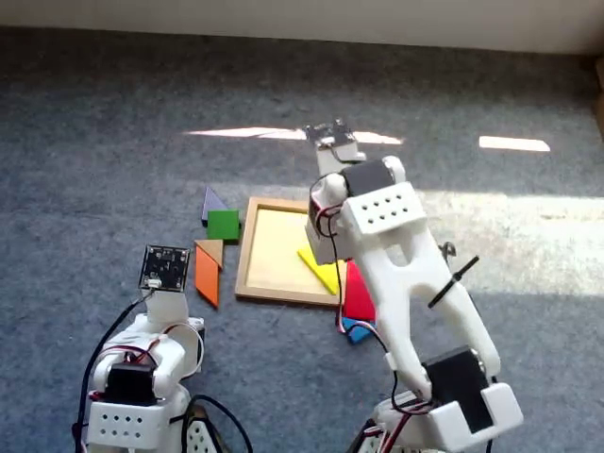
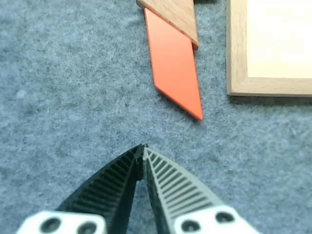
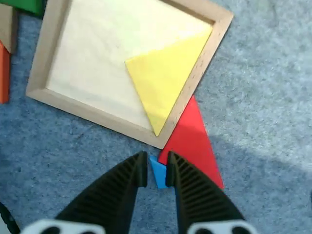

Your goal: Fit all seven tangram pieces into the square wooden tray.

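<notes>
The square wooden tray [image 1: 247, 255] lies on the carpet with a yellow triangle [image 1: 324, 269] in its near right corner. Outside that corner lie a red triangle [image 1: 358, 294] and a blue piece [image 1: 357, 330]. Left of the tray are an orange parallelogram [image 1: 207, 274], a wood-coloured triangle [image 1: 212, 250], a green square [image 1: 224, 224] and a purple triangle [image 1: 211, 201]. My left gripper [image 2: 143, 148] is shut over bare carpet, short of the orange parallelogram [image 2: 175, 68]. My right gripper [image 3: 156, 163] hangs above the tray's corner [image 3: 161, 141], slightly open, and the blue piece [image 3: 158, 176] shows in the gap below.
Grey carpet covers the whole area, with sunlit patches [image 1: 514, 143] at the back. The right arm's white body [image 1: 406, 274] stretches over the tray's right side in the high view and hides part of the red triangle.
</notes>
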